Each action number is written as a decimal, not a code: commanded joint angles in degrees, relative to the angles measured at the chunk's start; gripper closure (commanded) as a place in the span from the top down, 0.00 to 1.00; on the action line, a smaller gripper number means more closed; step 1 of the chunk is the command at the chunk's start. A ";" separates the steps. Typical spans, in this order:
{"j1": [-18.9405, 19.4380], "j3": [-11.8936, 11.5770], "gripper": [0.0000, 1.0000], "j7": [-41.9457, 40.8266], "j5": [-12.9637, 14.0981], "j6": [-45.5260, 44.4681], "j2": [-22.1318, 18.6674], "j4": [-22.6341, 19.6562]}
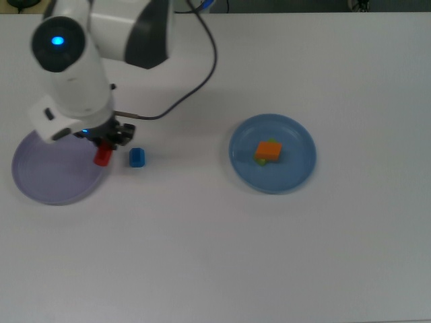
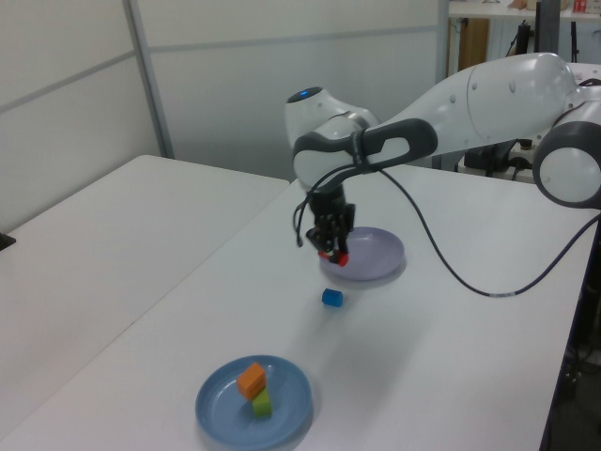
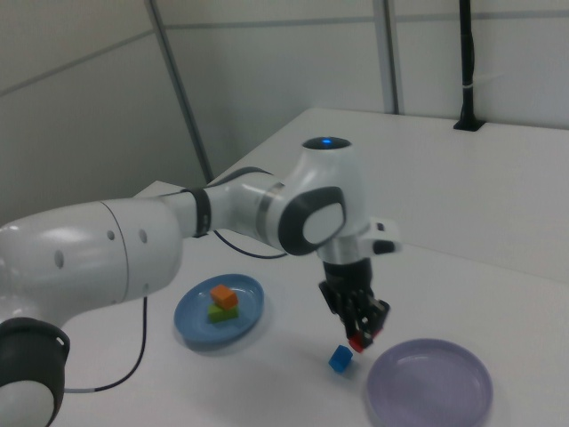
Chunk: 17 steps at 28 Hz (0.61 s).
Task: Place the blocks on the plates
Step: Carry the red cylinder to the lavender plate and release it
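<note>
Pincer (image 1: pixel 103 149) held red block (image 1: pixel 102 157) tight, over lavender plate (image 1: pixel 47 178) rim. Blue block (image 1: pixel 137 157) beside pincer, on surface, still waiting. Orange block (image 1: pixel 269 150), green block (image 2: pixel 261 404) done on blue plate (image 1: pixel 296 171).

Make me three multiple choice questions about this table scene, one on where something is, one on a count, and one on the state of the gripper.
1. Where is the blue block?
A. On the lavender plate
B. On the bare table between the two plates
C. On the blue plate

2. How many blocks lie on the blue plate?
A. None
B. Two
C. Four

3. What is the gripper doing?
A. Hanging open with nothing in it
B. Holding the orange block
C. Holding the red block, lifted off the table

Answers: 1 B, it sits on the table beside the lavender plate. 2 B, the orange block lies over the green block. 3 C, the red block is between its fingers at the lavender plate's rim.
</note>
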 commanded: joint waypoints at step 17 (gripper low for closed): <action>-6.74 0.76 0.34 -6.90 1.89 0.66 2.02 -0.63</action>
